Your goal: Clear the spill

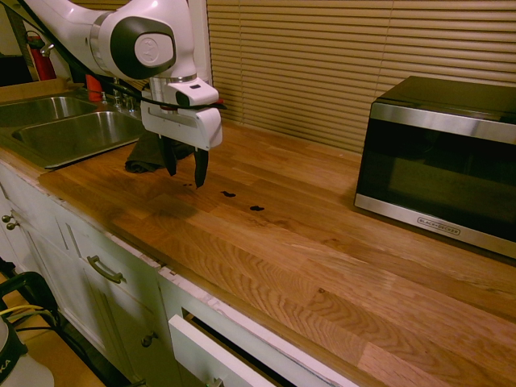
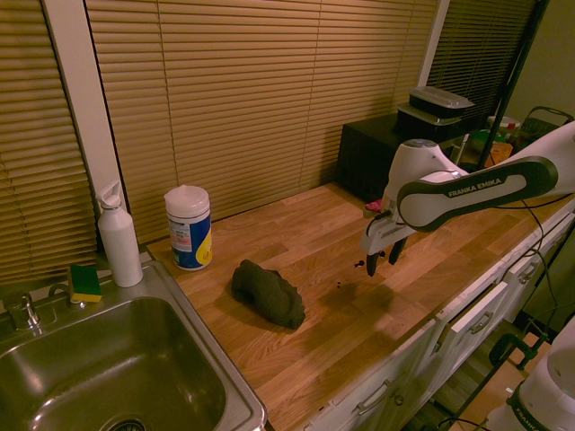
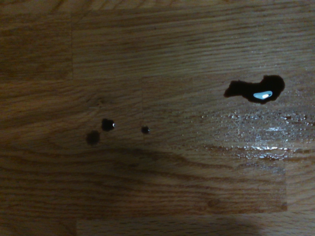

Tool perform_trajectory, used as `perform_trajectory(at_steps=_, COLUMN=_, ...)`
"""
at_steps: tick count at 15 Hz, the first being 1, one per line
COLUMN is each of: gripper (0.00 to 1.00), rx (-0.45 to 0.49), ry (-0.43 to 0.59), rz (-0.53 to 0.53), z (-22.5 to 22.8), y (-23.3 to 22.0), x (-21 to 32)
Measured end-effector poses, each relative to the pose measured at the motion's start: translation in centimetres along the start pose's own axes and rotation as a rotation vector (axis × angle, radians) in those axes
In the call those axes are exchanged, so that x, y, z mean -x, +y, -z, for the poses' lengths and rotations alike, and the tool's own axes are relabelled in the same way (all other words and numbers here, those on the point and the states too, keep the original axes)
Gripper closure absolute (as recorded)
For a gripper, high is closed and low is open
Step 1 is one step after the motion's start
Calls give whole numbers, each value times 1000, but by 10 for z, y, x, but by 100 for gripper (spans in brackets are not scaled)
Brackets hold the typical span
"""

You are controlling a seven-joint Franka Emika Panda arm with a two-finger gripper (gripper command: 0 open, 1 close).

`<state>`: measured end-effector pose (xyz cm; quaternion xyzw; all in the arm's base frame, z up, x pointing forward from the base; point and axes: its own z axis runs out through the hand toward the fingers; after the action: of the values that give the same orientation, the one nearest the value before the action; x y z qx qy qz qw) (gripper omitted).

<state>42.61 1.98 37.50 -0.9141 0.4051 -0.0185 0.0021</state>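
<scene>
The gripper point(image 1: 186, 169) is wide open and empty, hanging above the wooden counter point(image 1: 266, 266). The spill point(image 1: 229, 194) lies in dark blotches below and just beside its fingertips; the smallest drops are hard to make out in the exterior views.
</scene>
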Motion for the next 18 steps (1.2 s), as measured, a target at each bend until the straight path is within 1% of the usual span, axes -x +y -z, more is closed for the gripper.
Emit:
perform_trajectory(at_steps=2, gripper=0, rx=-5, ry=-1, rz=-4, z=0, y=-1, x=0)
perform_trajectory(at_steps=5, gripper=0, rx=-46, ry=-1, rz=6, z=8, y=-16, x=10)
perform_trajectory(at_steps=13, gripper=0, rx=-138, ry=33, rz=67, z=38, y=-96, x=97)
perform_trajectory(at_steps=18, gripper=0, rx=-178, ry=51, rz=80, z=37, y=-147, x=124)
